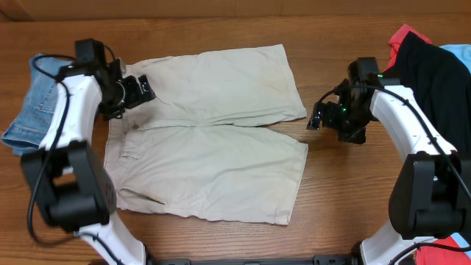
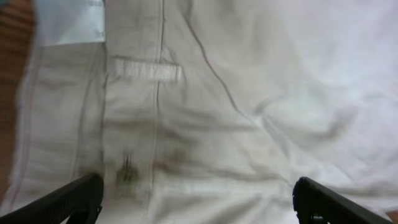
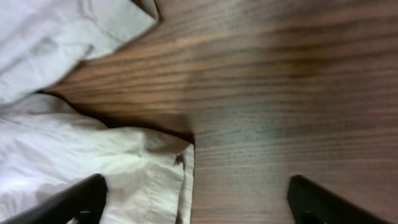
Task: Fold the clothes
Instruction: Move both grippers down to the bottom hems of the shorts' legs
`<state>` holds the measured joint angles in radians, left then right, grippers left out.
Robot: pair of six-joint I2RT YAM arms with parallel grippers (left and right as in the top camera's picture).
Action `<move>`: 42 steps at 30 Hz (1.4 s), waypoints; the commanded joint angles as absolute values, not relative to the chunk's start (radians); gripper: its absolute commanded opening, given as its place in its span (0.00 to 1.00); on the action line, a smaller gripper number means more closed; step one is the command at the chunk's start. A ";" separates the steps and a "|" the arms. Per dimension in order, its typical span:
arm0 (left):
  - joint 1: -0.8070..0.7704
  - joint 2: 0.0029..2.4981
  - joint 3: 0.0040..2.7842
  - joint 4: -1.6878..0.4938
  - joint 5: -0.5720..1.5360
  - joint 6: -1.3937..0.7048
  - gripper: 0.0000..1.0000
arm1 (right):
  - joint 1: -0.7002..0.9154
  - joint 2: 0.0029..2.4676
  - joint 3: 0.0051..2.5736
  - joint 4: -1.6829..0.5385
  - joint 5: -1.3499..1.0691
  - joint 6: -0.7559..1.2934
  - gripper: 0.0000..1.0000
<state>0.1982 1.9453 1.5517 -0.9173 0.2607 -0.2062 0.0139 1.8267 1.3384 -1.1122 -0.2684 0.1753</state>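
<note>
The pale beige shorts of the clothes lie spread flat on the wooden table, waistband to the left and both legs pointing right. My left gripper hovers open over the waistband's far end; the left wrist view shows a belt loop and seams, and its fingers stand wide apart with only cloth below my left gripper. My right gripper is open just off the leg hems. In the right wrist view the near leg's hem corner lies below my right gripper, with nothing held.
A blue denim garment lies at the left edge by the left arm. At the right edge a black garment is piled with red cloth and light blue cloth. Bare wood lies right of the hems.
</note>
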 commanded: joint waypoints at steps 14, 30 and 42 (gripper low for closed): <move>0.188 1.741 1.585 -1.363 0.116 -0.250 1.00 | -0.001 1.625 1.344 -1.205 -0.199 0.267 1.00; 0.167 1.375 1.115 -1.271 0.065 -0.381 1.00 | 0.241 1.407 1.299 -1.335 0.010 0.612 1.00; 0.314 1.351 0.874 -1.155 -0.021 -0.507 1.00 | 0.436 1.402 1.017 -1.226 -0.012 0.826 1.00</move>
